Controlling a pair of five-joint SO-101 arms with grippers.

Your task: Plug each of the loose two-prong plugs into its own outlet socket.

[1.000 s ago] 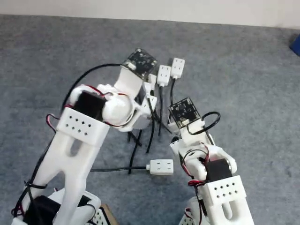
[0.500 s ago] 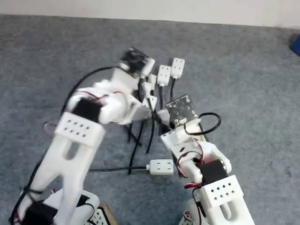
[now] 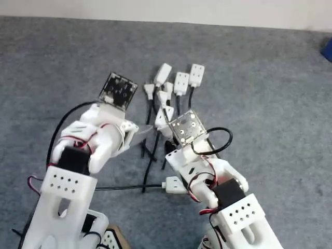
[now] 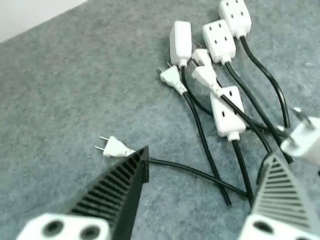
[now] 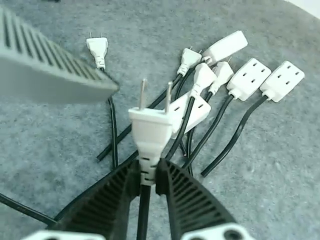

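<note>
Over the last second the left gripper [image 4: 207, 155], released and empty, has withdrawn toward 9 o'clock off the outlet sockets [image 3: 181, 82], while the right gripper [image 5: 147, 169], clenched on a two-prong plug [image 5: 150, 127], has advanced toward 11 o'clock, so insertion appears next.

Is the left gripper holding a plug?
No, the left gripper is open and empty; a loose plug lies on the carpet just beside it.
</note>
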